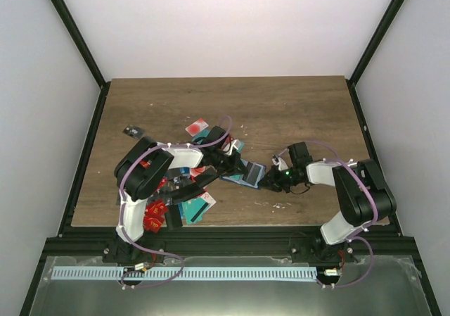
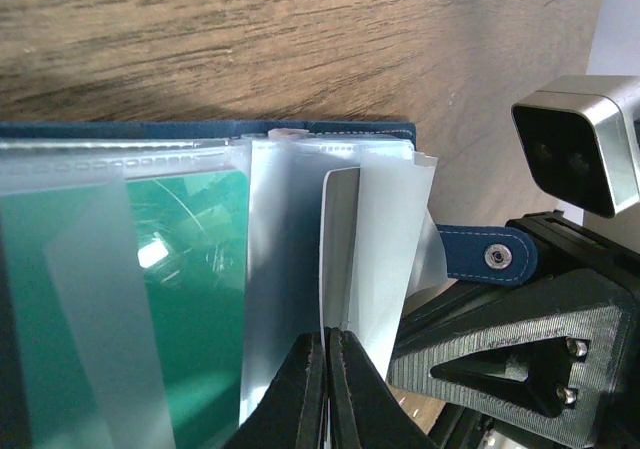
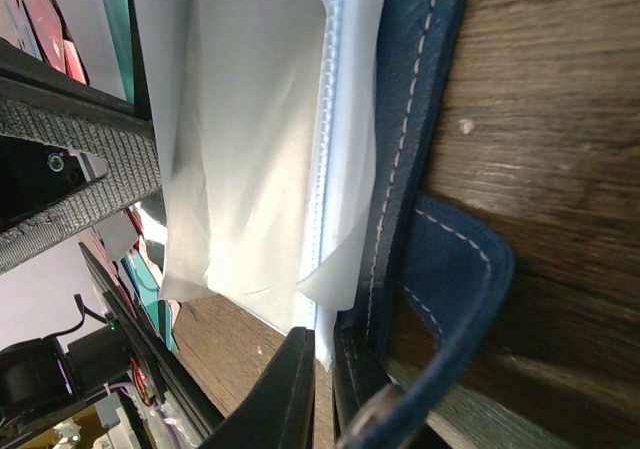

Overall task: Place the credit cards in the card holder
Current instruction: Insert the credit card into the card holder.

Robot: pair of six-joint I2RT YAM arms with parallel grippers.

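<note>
Presently the card holder [image 1: 246,173] lay open mid-table between my hands, long axis running left to right. Left gripper [image 2: 325,354] pinched tight on a grey card [image 2: 385,259]; right gripper [image 3: 322,359] narrow, clamping a clear sleeve's edge. Loose credit cards [image 1: 184,205] lay nearest my left arm.

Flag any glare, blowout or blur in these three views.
Top external: evenly lit, back wall washed out, cards tiny. Left wrist: glare patch on the teal card, fingertips soft and dark. Right wrist: sleeves nearly blown out, holder stitching sharp, its tab blurring toward the bottom edge.
</note>
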